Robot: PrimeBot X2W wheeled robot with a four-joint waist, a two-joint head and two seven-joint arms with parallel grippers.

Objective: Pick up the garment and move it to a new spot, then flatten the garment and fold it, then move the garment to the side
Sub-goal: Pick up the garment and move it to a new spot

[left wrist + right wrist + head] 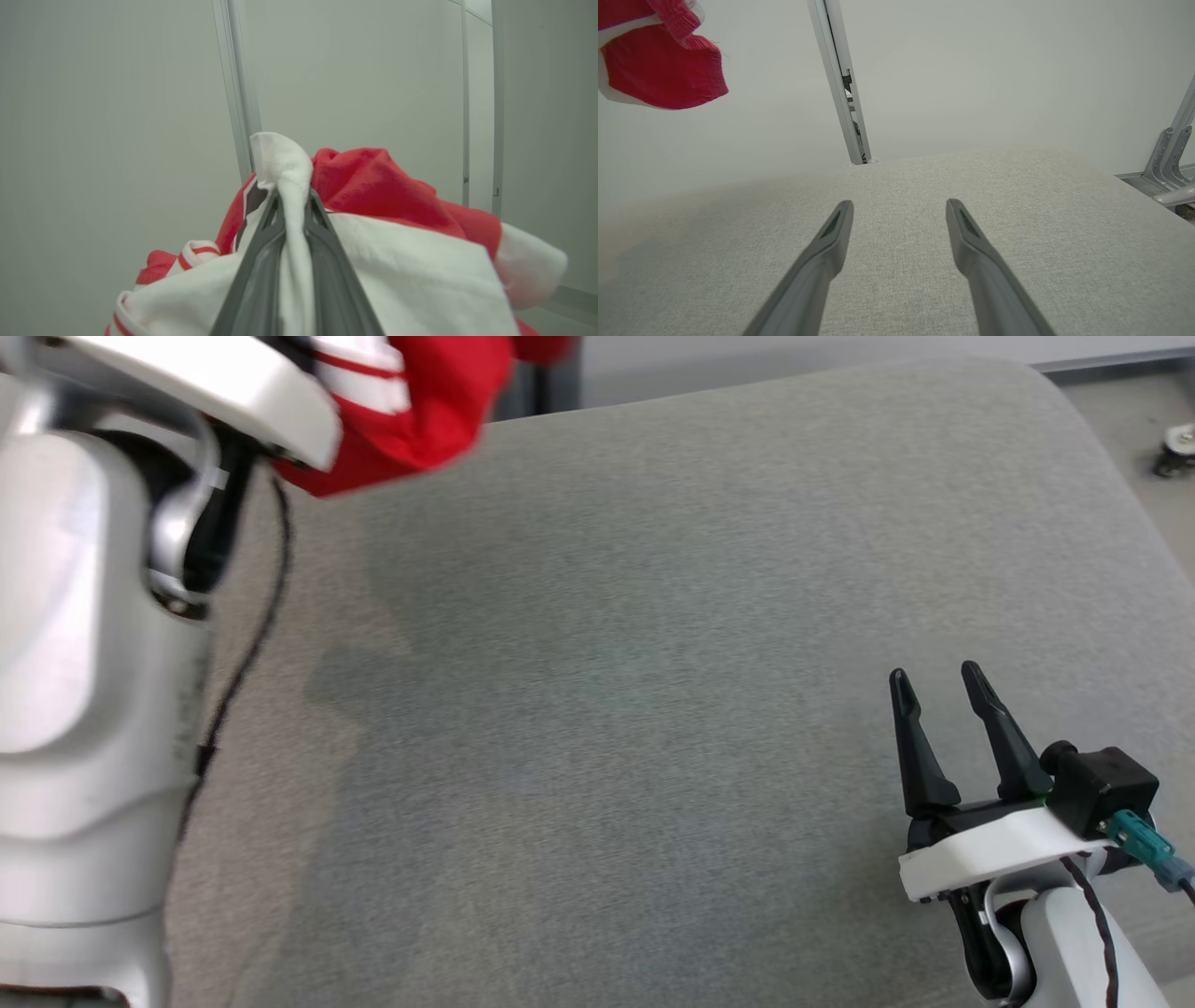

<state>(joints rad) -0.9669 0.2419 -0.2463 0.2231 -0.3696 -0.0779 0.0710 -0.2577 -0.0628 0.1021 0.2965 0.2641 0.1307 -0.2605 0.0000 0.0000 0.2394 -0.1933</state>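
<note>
Here, the red and white knitted garment [373,186] is grasped by the left gripper [293,196]. Its two long dark fingers are clenched on a white fold of the cloth, which stands up between the tips, and the rest of the fabric is bunched around and below them. In the head view the garment is held up in the air at the upper left, over the far left part of the grey fabric-covered table [607,709]. It is partly hidden there by the pale left arm [84,616], beside which a thin black cable [252,644] hangs down. The right gripper [934,674] is found at the lower right, low over the table, with its jaws released and spread wide apart. In the right wrist view the garment is seen at the upper left, clear of the table and well apart from the right fingers. Behind the far edge of the table a grey metal post [840,84] is set against the pale wall.
</note>
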